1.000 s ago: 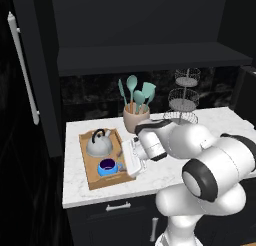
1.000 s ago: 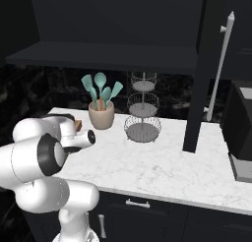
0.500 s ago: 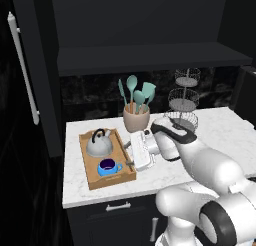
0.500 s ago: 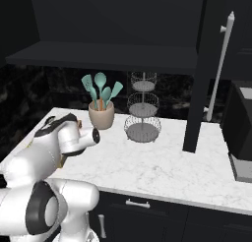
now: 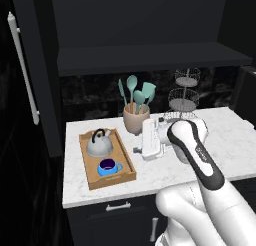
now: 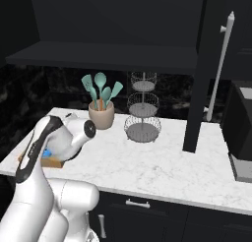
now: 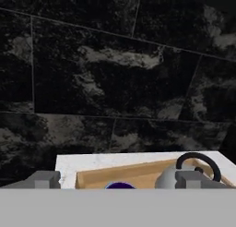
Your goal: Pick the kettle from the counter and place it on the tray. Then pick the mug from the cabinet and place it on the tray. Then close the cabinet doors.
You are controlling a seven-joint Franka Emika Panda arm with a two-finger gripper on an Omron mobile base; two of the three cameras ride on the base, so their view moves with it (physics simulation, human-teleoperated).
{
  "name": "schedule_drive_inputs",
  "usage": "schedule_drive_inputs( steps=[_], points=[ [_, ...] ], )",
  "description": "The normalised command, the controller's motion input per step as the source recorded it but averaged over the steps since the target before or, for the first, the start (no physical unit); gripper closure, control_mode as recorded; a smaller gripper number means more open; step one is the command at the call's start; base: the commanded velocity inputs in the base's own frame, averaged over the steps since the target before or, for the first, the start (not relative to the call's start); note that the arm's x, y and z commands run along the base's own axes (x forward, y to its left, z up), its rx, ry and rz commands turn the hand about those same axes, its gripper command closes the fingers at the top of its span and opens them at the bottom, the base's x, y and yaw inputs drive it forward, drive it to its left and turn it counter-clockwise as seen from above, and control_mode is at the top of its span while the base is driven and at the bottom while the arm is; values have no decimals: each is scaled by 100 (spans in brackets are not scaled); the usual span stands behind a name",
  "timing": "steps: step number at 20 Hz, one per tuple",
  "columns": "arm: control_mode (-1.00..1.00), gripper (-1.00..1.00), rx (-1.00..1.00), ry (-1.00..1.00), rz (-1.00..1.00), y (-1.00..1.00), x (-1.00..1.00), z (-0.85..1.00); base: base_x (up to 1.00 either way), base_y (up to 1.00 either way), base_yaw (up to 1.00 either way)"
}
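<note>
The grey kettle (image 5: pixel 98 144) and the blue mug (image 5: pixel 108 167) both stand on the wooden tray (image 5: pixel 125 162) at the left of the marble counter (image 5: pixel 165 172). My gripper (image 5: pixel 137 150) hovers just right of the tray, pointing left, open and holding nothing. In the hand view the fingertips (image 7: pixel 44 179) stand wide apart, with the tray (image 7: pixel 138 172), the kettle (image 7: pixel 171 177) and the mug's purple inside (image 7: pixel 119 186) below them. The cabinet (image 5: pixel 150 57) is open: its left door (image 5: pixel 35 80) and its right door (image 6: pixel 201 88) both swing outward.
A beige crock of teal utensils (image 5: pixel 135 119) and a wire tiered stand (image 5: pixel 184 96) sit at the back of the counter, close behind my hand. A dark appliance (image 6: pixel 241 133) stands at the far right. The black tiled wall (image 7: pixel 115 74) lies beyond the tray.
My arm's upper links have swung forward and lower while the hand stays beside the tray, drawn slightly right. Kettle and mug have not moved.
</note>
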Motion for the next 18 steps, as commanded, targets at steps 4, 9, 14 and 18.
schedule_drive_inputs(
  steps=[4, 9, 14, 18],
  points=[
    [-100, -100, 0, -3, -18, -41, -44, 75, 0, 0, 0],
    [-100, -100, 0, -3, -16, -57, -49, 64, 0, 0, 0],
    [-100, -100, 0, 0, -14, -64, -32, 42, 0, 0, 0],
    [-100, -100, 0, -7, -12, -69, -28, -7, 0, 0, 0]
  ],
)
